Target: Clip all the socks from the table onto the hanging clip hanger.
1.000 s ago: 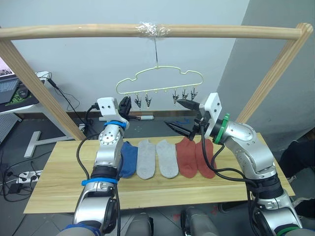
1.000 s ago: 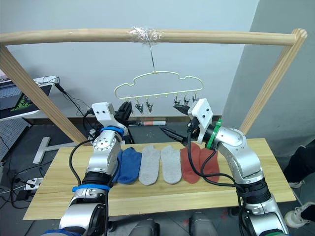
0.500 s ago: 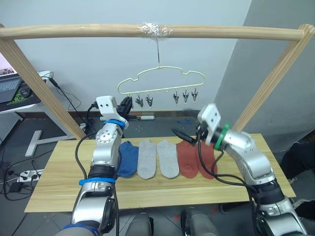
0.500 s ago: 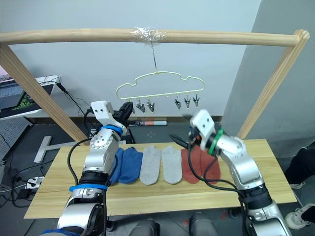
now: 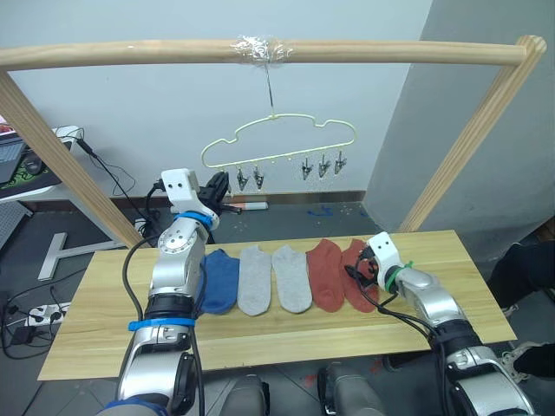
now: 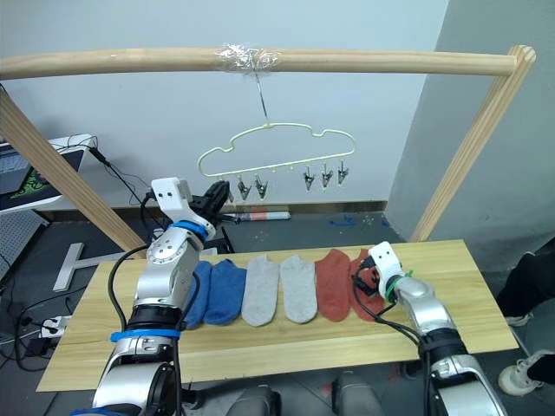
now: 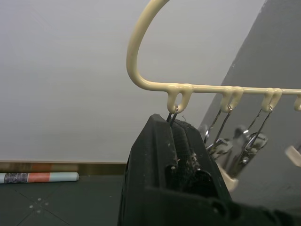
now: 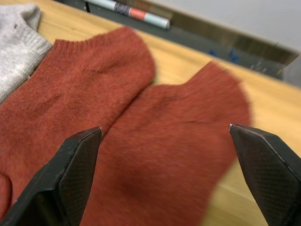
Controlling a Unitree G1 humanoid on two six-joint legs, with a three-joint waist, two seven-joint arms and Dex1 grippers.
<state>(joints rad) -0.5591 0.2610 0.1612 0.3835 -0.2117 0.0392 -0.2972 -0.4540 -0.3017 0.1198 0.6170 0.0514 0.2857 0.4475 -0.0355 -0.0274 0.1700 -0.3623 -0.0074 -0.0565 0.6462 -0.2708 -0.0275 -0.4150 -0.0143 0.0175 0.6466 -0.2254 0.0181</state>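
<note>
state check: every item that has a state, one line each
left gripper: shut on the clip at the hanger's left end
right gripper: open, over the rightmost rust red sock
clip hanger: hanging from the wooden pole, no sock on it
clips: hanging, empty
blue socks: flat on the table
light grey socks: flat on the table
rust red socks: flat on the table

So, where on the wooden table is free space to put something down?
The light wooden plank table is bare at its left end beside the blue socks, at its right end beyond the rust red socks, and along the near edge. The middle is crowded with socks.
</note>
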